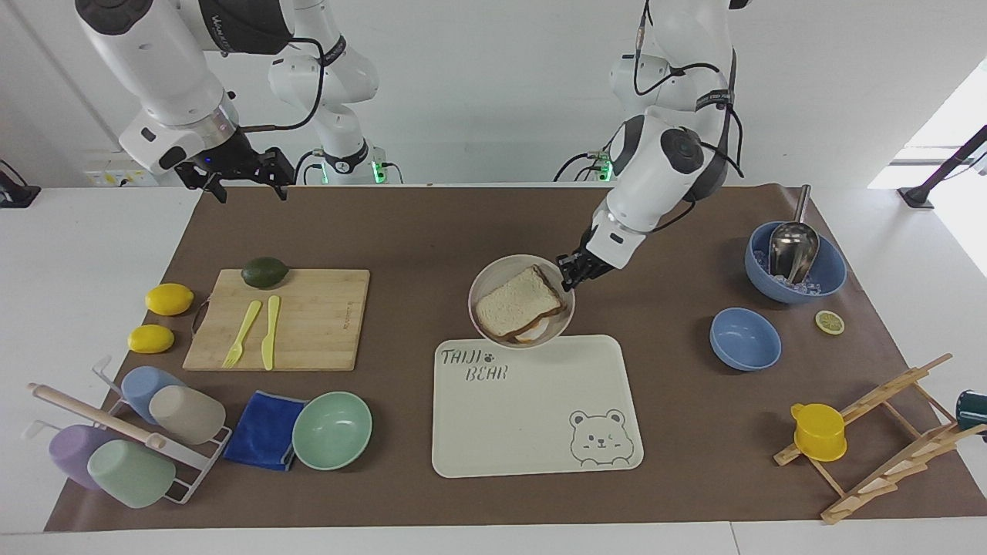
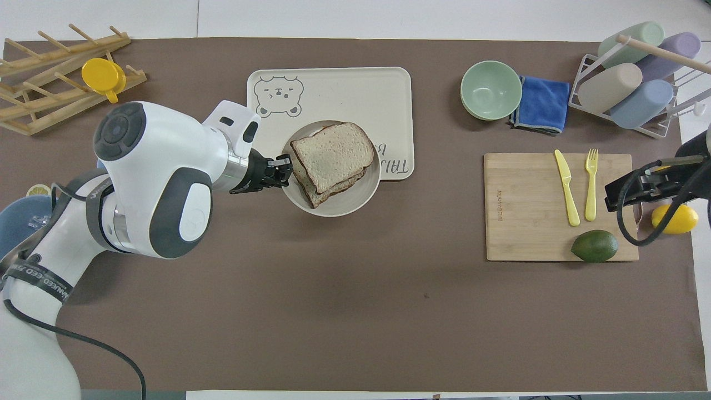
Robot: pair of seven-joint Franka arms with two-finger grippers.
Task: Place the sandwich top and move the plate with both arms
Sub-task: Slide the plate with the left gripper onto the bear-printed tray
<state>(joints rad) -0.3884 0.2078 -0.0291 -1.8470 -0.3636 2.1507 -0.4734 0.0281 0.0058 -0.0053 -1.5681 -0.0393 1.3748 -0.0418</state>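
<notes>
Aloft, the plate (image 1: 515, 302) hangs tilted over the robot-side edge of the bear tray (image 1: 537, 405), its rim pinched in the left hand (image 1: 574, 271), which is clamped on it. The sandwich top (image 1: 517, 300) lies on the stacked sandwich in the plate. The right hand (image 1: 245, 176) waits with fingers spread, over the table's (image 1: 401, 223) edge at the right arm's end, near the cutting board (image 1: 308, 320).

Left gripper (image 1: 572, 271) clamps plate (image 1: 493, 274) rim — lifted, sandwich top (image 1: 517, 301) aboard.
</notes>
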